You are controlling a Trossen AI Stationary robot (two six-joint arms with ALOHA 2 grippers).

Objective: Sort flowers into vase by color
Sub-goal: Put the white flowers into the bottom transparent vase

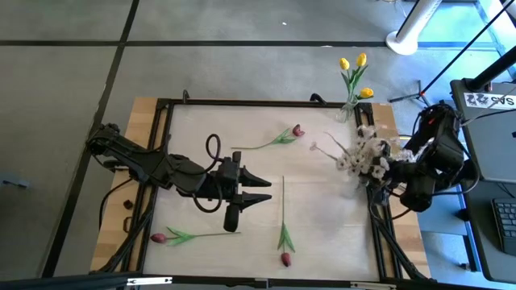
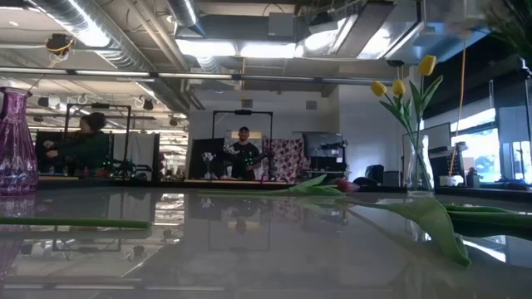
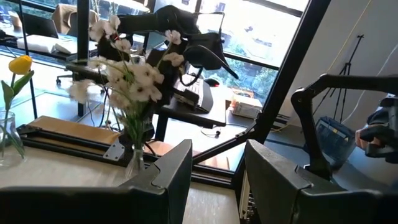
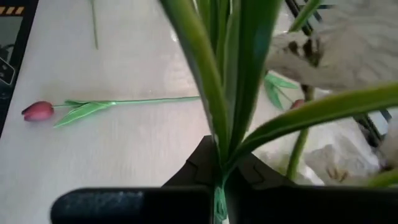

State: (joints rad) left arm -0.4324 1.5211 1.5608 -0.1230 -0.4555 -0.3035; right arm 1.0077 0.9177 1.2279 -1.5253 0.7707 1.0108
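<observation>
Currently, item by item, placed relative to the yellow-tulip vase [image 1: 348,109] at the table's far right corner.

1. Yellow tulips [image 1: 355,71]: 3 blooms standing in the clear vase, sorted.
2. White spray [image 1: 364,155]: just nearer than the yellow-tulip vase, by the right edge. The right gripper [image 4: 219,163] is pinched on its green stems, as the right wrist view shows. A second clear vase holds the spray in the left wrist view; whether the stems are fully seated is hidden by blossoms.
3. Red tulips, 3 loose on the table: tulip A [image 1: 278,138], left of the yellow-tulip vase, head pointing toward it; tulip B [image 1: 285,234], well nearer and left, stem running far-to-near with head at the near end; tulip C [image 1: 181,236], far left near the front edge, head pointing left.
4. Left gripper [image 1: 262,187]: fingers spread, empty, hovering mid-table well left of the yellow-tulip vase.
5. Purple vase [image 2: 17,143]: seen only in the low view, cut off at the edge; its place in the high view cannot be made out.

Key relation, as a judgement: tulip B lies just right of the left gripper, its long axis crosswise to the fingers' pointing direction; the left arm is plainly the nearer.
</observation>
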